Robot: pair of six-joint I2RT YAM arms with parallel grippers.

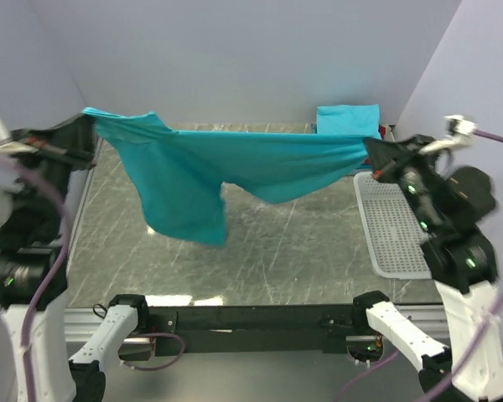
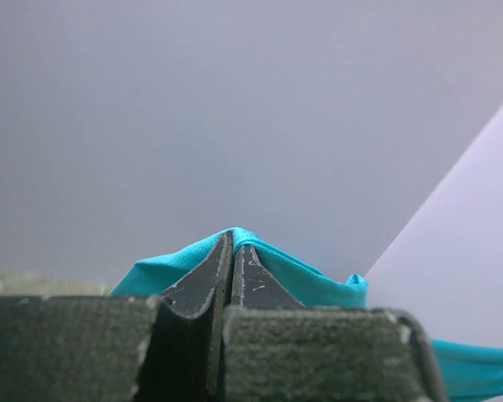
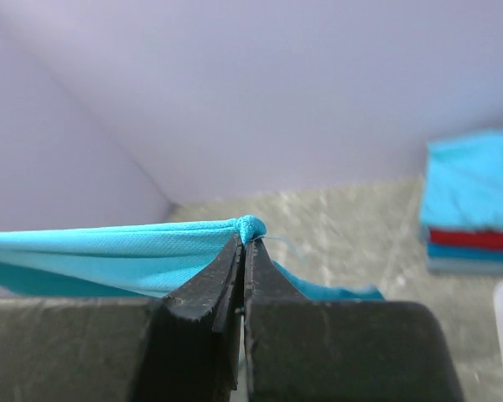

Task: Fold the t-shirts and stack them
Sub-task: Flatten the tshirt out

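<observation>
Top view: a teal short-sleeved cloth t-shirt (image 1: 235,167) hangs in the air, strung between the left gripper (image 1: 88,119) and the right gripper (image 1: 375,153) over the grey marbled table (image 1: 302,251). Its upper edge is pulled nearly straight. A loose flap droops lowest left of centre, and I can't tell whether it touches the table. A stack of folded t-shirts (image 1: 348,120) sits at the far right corner. A white plastic lattice basket (image 1: 394,226) lies at the right edge, near the right arm.

Left wrist view: the left gripper (image 2: 232,244) has its jaws pressed together on a small pinch of the teal shirt (image 2: 306,280), and cloth wraps over the tips.

Right wrist view: the right gripper (image 3: 245,240) is clamped on a bunched edge of the shirt (image 3: 109,255). The stack (image 3: 474,197) shows teal on top, then a red layer, then bluer ones below.

Handling, as a judgement: the shirt is light, limp and has no stiffness, so it only keeps its shape under tension. Thin knit could slip from small pinches. It is best held at two edge points well apart, with hems or seams giving the firmest bite.
</observation>
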